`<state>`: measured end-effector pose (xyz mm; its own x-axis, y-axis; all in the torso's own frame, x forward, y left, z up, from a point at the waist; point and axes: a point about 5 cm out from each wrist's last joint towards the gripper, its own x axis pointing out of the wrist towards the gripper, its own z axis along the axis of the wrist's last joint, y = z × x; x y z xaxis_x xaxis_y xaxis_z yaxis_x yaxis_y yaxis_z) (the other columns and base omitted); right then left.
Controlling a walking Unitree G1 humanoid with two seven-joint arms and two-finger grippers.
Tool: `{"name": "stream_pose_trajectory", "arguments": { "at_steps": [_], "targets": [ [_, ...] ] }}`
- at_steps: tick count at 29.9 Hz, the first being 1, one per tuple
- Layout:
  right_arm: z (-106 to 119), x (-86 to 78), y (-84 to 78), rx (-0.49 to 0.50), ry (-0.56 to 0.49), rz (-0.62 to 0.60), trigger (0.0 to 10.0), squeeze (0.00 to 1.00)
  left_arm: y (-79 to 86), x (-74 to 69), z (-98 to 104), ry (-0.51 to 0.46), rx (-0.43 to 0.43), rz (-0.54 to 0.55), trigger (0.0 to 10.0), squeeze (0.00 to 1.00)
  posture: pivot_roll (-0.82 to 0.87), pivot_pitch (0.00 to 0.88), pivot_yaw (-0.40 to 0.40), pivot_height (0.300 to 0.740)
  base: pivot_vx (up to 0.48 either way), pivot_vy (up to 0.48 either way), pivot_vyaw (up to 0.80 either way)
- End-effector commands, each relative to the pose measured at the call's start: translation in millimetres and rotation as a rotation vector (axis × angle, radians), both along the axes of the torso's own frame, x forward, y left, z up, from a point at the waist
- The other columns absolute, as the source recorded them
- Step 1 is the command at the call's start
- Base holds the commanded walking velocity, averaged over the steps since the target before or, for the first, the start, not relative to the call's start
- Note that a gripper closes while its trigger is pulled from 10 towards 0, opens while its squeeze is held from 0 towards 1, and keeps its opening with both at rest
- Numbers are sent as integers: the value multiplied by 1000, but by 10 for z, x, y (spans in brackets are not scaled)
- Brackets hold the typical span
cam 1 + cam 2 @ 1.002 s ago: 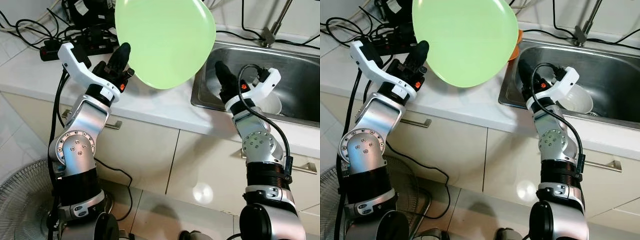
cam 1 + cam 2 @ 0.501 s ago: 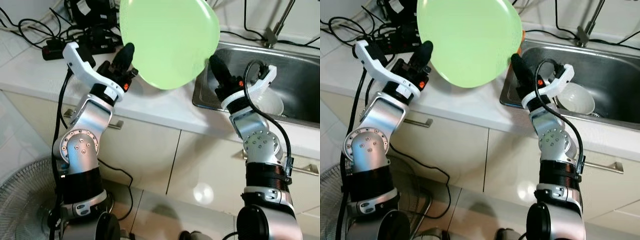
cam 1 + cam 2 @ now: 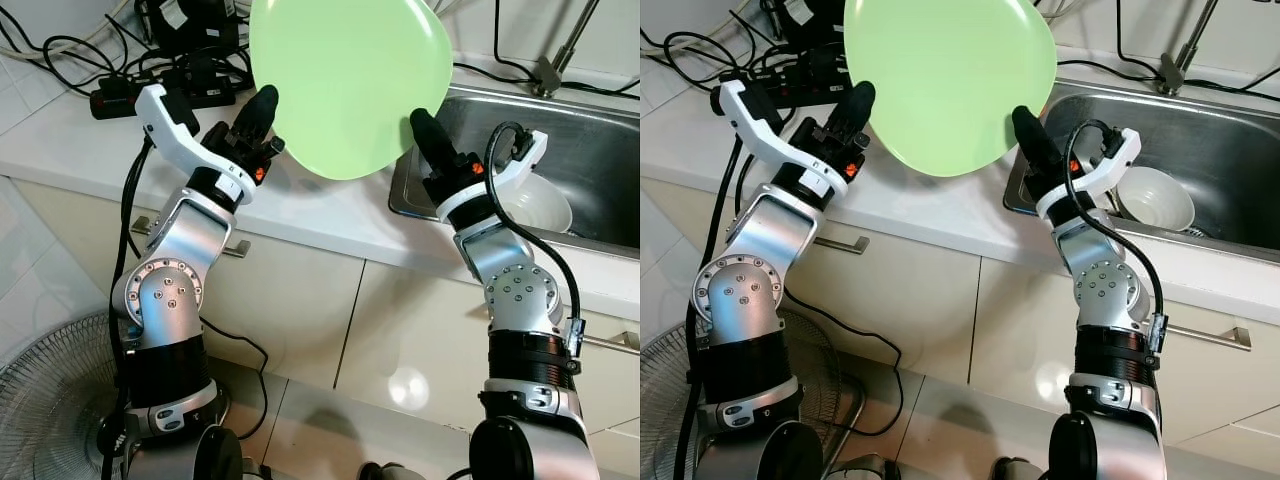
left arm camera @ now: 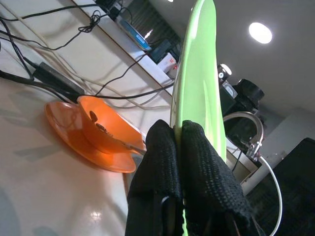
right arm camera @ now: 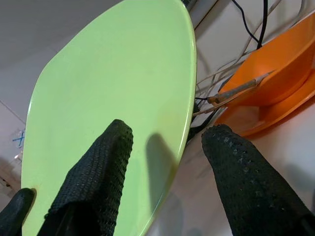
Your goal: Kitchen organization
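- A floor fan (image 3: 45,400) stands on the floor at the near left, beside the left arm's base.
- Cabinet doors (image 3: 290,300) with metal pull handles close the front below the white countertop (image 3: 70,140).
- The left gripper (image 3: 262,125) is raised above the countertop at the left edge of the light green plate (image 3: 350,80). Its two fingers (image 4: 197,167) are pressed together on the plate's rim, pinching it, as the left wrist view shows with the plate seen edge-on.
- The light green plate is held in the air, tilted steeply with its far edge highest, above the strip of countertop just left of the sink (image 3: 600,150). It touches nothing other than the grippers.
- The right gripper (image 3: 1025,135) is at the plate's right edge, over the sink's left rim. In the right wrist view its fingers (image 5: 98,167) are spread, one in front of the plate's face and the other clear of the rim; the plate edge lies between them without being clamped.
- A white bowl (image 3: 1155,197) sits in the stainless steel sink, just right of the right gripper's wrist.
- An orange bowl (image 4: 101,130) with a utensil resting in it stands on an orange plate (image 4: 64,125) on the countertop beyond the green plate.
- Black cables (image 3: 40,55) and a power strip (image 3: 115,100) lie at the far left of the countertop.
- A faucet (image 3: 560,55) rises at the far side of the sink.
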<state>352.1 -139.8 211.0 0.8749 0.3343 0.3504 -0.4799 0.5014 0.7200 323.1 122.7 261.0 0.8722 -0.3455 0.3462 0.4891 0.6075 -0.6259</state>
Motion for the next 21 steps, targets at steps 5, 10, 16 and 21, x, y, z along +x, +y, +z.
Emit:
{"name": "stream_pose_trajectory", "arguments": {
  "at_steps": [5, 10, 16, 21],
  "targets": [
    [18, -20, 43, -7, -2, 15, 10000, 0, -85, -42, 70, -46, -6, -57, 10000, 0, 5, 72, 5, 732, 0, 0, 0],
    [18, -18, 53, -6, 1, 17, 10000, 0, -104, -51, 93, -55, -4, -69, 10000, 0, 9, 79, 5, 732, 0, 0, 0],
    [15, -18, 60, -1, 3, 16, 10000, 0, -129, -61, 81, -55, 1, -81, 10000, 0, 9, 78, 5, 732, 0, 0, 0],
    [21, -16, 62, 1, 1, 14, 8235, 0, -161, -58, 60, -41, 12, -90, 10000, 0, 8, 79, 5, 732, 0, 0, 0]
  ]
}}
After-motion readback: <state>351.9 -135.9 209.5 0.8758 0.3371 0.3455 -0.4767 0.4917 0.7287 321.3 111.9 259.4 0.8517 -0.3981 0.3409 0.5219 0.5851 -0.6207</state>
